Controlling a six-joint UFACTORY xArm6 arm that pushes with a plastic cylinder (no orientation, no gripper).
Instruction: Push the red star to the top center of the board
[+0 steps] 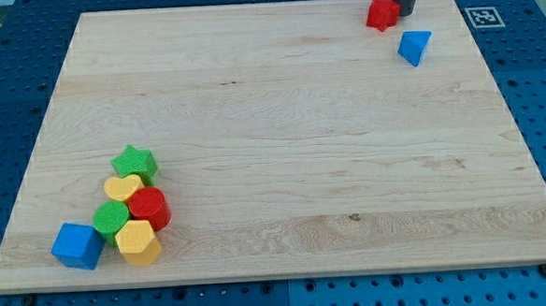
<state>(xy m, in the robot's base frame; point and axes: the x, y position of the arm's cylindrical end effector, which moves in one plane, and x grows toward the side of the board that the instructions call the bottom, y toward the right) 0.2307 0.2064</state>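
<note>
The red star (383, 13) lies near the board's top edge, right of centre. My tip (404, 12) comes down from the view's top and touches the star's right side. A blue triangular block (414, 46) lies just below and to the right of the star, apart from it.
The wooden board (282, 143) fills most of the view. A cluster sits at the bottom left: green star (134, 164), yellow heart (122, 189), red cylinder (149, 207), green block (112, 219), yellow hexagon (138, 242), blue cube (77, 245). A marker tag (482, 16) is at the top right.
</note>
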